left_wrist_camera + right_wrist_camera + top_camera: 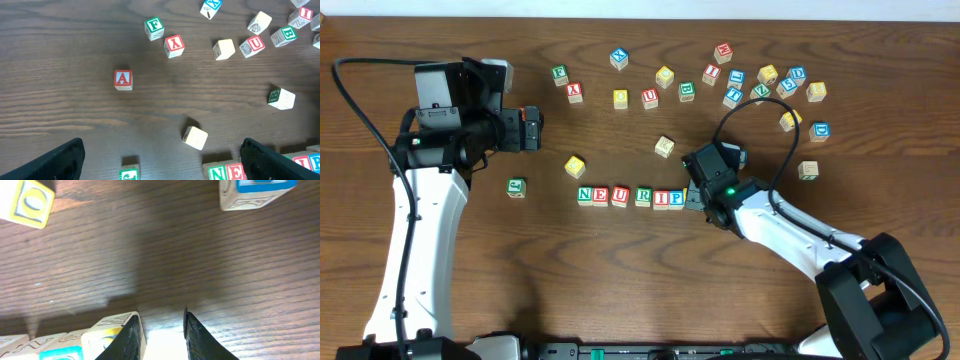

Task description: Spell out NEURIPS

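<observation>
Dark-wood tabletop (570,290), overhead view, with only my right tool at the word.

The row lies toward 6 o'clock of the tabletop's centre. Read from 9 to 3 o'clock it gives green N (585,195), red E (602,195), red U (620,195), green R (643,196), red I (660,198) and blue P (676,198), each close against the next but for a gap between U and R. Six of the seven letters stand in order.

My right tool (160,316) sits at the 3 o'clock end of the row. Its fingers are part shut on nothing; the seventh cube, a pale wooden block, is outside them (162,344), against one finger. The tool hides its letter. In the wrist view a yellow-marked face shows hard against one finger, and it belongs to the same block.

My left tool (534,128) hangs at 9 o'clock with its fingers spread wide, holding nothing. Spare cubes (665,75) lie scattered from 11 to 2 o'clock, well apart from the row.

Judgement: the task is near its end. What is left is to push the last cube to close up the row, lift clear without nudging the row, and check that the closing letter reads S.
</observation>
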Robot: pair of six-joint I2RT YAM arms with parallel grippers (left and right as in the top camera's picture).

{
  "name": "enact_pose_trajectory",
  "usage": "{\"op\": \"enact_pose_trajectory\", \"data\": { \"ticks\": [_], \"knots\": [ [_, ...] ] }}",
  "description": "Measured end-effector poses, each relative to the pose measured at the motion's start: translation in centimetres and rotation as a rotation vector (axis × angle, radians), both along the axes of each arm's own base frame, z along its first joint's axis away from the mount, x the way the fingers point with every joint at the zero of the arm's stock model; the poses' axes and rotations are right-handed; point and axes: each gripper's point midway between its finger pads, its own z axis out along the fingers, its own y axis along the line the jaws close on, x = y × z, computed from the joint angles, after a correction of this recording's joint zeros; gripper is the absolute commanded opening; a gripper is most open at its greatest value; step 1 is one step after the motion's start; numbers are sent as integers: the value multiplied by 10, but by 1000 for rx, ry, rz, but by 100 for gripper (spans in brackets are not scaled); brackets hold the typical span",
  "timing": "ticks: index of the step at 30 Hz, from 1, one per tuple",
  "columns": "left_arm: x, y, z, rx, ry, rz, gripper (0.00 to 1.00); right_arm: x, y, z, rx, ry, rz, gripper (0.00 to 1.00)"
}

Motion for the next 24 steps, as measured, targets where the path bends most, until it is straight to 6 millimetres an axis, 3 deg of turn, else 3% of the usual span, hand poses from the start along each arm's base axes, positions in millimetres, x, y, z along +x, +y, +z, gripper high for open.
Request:
{"op": "enact_pose_trajectory", "data": {
  "ticks": [12, 24],
  "knots": [
    [0, 0, 0, 0, 0, 0, 98, -2, 9, 1, 9, -5, 23, 26],
    [0, 0, 0, 0, 0, 0, 98, -9, -15, -4, -66, 35, -18, 26]
  ]
}}
